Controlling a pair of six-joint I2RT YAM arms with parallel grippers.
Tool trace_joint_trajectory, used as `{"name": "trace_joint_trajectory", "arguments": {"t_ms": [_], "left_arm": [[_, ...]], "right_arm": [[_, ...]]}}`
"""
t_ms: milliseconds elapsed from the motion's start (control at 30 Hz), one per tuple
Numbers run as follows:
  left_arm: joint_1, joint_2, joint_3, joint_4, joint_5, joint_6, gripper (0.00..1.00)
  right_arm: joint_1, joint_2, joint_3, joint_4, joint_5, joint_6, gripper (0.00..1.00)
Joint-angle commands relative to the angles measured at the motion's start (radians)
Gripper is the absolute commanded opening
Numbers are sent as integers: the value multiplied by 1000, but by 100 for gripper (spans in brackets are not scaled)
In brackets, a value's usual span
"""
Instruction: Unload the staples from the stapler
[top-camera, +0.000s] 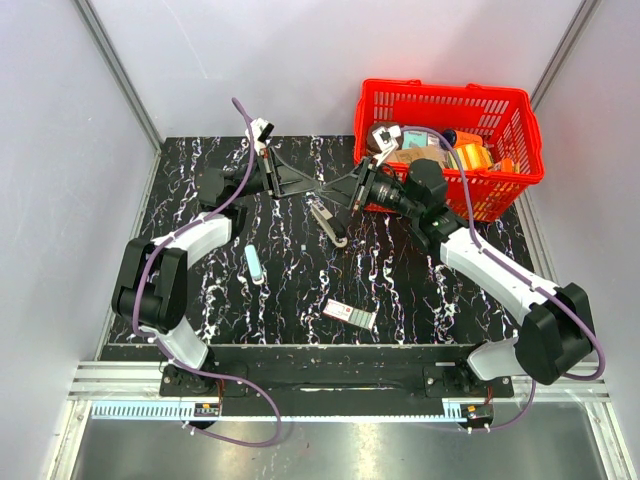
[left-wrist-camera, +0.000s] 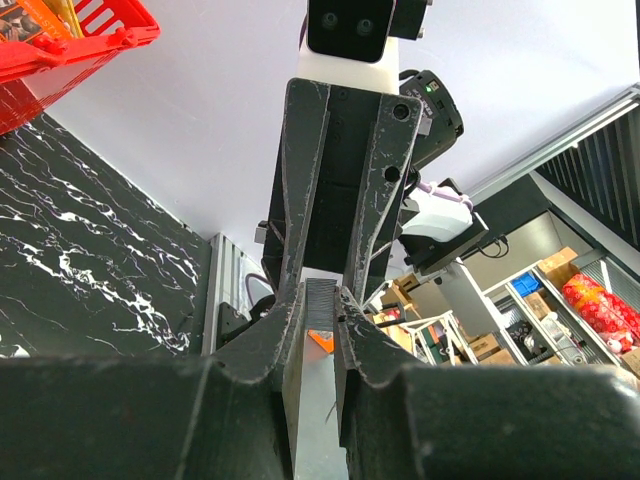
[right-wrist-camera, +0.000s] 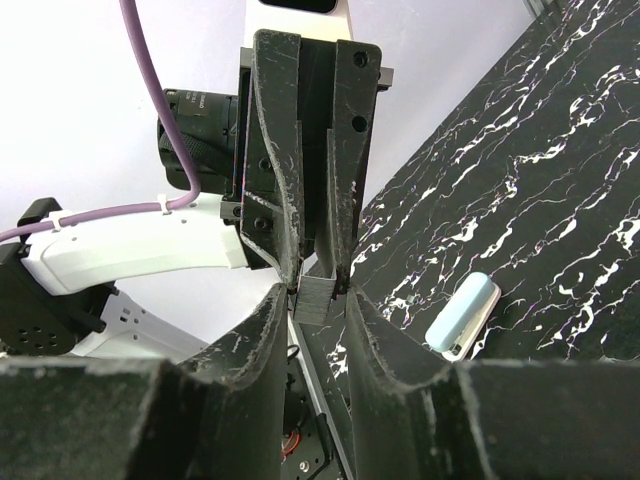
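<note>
Stapler (top-camera: 330, 222), as far as the top view shows, lies on the table (top-camera: 420, 290) just on the near side of the spot where the two arms meet tip to tip, and neither seems to touch it. Between the arms, off the table, is a small grey ribbed piece (left-wrist-camera: 320, 298) that I take for the strip of staples (too small in the top view to be sure). The left gripper (left-wrist-camera: 319, 310) is nearly closed and pinches one end of the strip. The right gripper (right-wrist-camera: 320, 296) has its fingers open around the other end, with gaps at the sides, so only the left seems to have it. A shared hold would be the main risk. A staple strip is only lightly stuck together, so if the arms pull apart, twist or drift out of line while both clamp it, it will likely snap and shed loose staples onto the veined black table, where they would be hard to find. If one gripper lets go before the other has a firm hold, the strip may drop onto the stapler. Whether any staples remain inside cannot be told. The tube (top-camera: 254, 265), box (top-camera: 350, 314) and basket (top-camera: 450, 95) are well clear
</note>
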Motion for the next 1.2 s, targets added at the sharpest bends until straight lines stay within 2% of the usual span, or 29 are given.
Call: {"name": "trace_joint_trajectory", "arguments": {"t_ms": [0,33,167,400,1167], "left_arm": [[12,4,21,232,-48,25,13],[12,6,23,234,-47,23,13],[14,4,30,237,-45,19,12],[17,13,32,258,-50,3,12],[17,3,3,318,-41,-41,11]], "right_arm": [[23,-43,-7,15,-21,-14,16],[23,-42,-7,15,-24,-13,23],[26,-42,-14,23,-20,-10,33],[28,-48,-32,29,-20,-5,38],[29,-27,22,37,16,-16,37]]}}
